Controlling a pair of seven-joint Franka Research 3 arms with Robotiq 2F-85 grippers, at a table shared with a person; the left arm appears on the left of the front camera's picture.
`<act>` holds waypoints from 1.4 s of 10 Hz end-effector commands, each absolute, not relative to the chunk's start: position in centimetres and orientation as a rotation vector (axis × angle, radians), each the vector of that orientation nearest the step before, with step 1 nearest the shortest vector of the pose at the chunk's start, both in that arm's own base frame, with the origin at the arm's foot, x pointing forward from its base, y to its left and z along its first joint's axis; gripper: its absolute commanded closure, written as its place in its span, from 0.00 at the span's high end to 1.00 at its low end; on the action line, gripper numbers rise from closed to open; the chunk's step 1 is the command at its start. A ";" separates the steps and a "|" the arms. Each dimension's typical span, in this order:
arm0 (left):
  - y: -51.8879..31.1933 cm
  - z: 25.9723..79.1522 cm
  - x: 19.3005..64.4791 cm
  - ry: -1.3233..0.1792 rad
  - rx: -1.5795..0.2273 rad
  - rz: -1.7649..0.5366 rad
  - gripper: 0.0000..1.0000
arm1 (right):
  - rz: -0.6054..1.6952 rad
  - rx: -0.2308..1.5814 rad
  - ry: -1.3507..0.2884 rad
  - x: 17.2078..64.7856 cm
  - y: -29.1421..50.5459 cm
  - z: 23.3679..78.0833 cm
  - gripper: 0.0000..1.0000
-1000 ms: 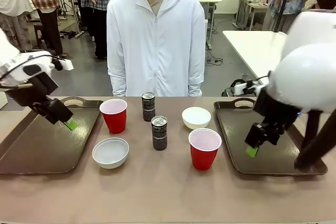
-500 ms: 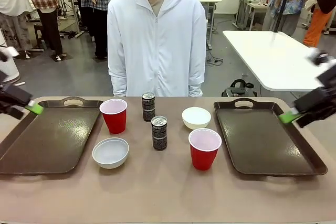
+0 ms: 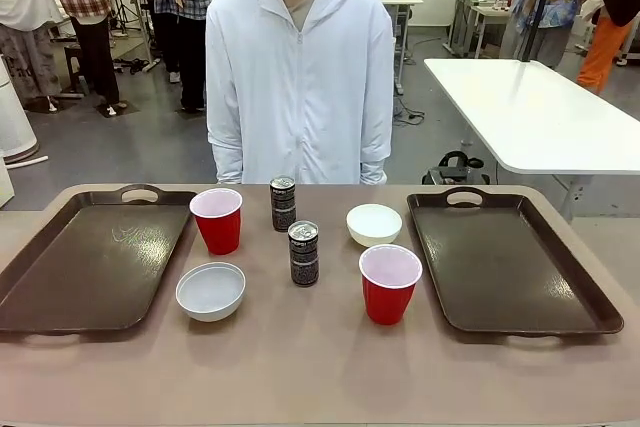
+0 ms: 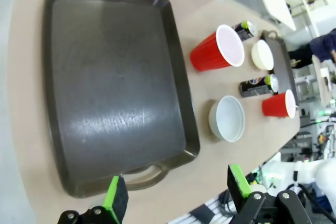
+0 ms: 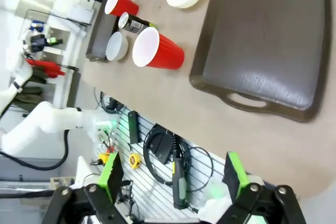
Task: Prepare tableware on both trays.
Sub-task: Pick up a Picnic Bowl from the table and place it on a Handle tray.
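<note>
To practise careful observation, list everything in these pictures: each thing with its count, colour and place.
Table: one, tan, beneath everything.
Rectangular plastic trays: two, dark brown, one at each end of it.
Plastic cups: two, red with white insides, between the trays.
Small round bowls: two, white, between the trays.
Slim drink cans: two, dark, upright at the middle.
Person: one, white hooded jacket, standing at the far side.
Left pincer: one, black with green pads, open, by the left tray.
Right pincer: one, same colours, open, by the right tray.
</note>
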State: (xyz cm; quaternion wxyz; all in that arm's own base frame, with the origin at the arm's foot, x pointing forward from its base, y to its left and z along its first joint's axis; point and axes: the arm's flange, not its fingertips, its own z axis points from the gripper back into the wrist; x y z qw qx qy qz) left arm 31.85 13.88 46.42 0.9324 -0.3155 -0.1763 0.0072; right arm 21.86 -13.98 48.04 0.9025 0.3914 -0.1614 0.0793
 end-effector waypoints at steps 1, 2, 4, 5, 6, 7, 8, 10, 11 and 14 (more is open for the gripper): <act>15.3 46.0 32.2 -0.363 -0.673 0.030 1.00 | 0.154 0.831 -0.327 18.4 -9.7 40.2 1.00; 14.4 45.7 32.0 -0.360 -0.665 0.045 1.00 | 0.149 0.838 -0.331 18.3 -10.0 40.0 1.00; 14.2 45.3 32.7 -0.331 -0.643 0.002 1.00 | 0.206 0.828 -0.343 19.5 -9.0 39.8 1.00; 14.7 45.7 31.9 -0.343 -0.644 0.050 1.00 | 0.140 0.835 -0.312 21.7 -15.6 46.0 1.00; 14.7 45.7 31.9 -0.343 -0.644 0.050 1.00 | 0.140 0.835 -0.312 21.7 -15.6 46.0 1.00; 14.7 45.7 31.9 -0.343 -0.644 0.050 1.00 | 0.140 0.835 -0.312 21.7 -15.6 46.0 1.00; 14.7 45.7 31.9 -0.343 -0.644 0.050 1.00 | 0.140 0.835 -0.312 21.7 -15.6 46.0 1.00; 14.7 45.7 31.9 -0.343 -0.644 0.050 1.00 | 0.140 0.835 -0.312 21.7 -15.6 46.0 1.00; 14.7 45.7 31.9 -0.343 -0.644 0.050 1.00 | 0.140 0.835 -0.312 21.7 -15.6 46.0 1.00; 14.7 45.7 31.9 -0.343 -0.644 0.050 1.00 | 0.140 0.835 -0.312 21.7 -15.6 46.0 1.00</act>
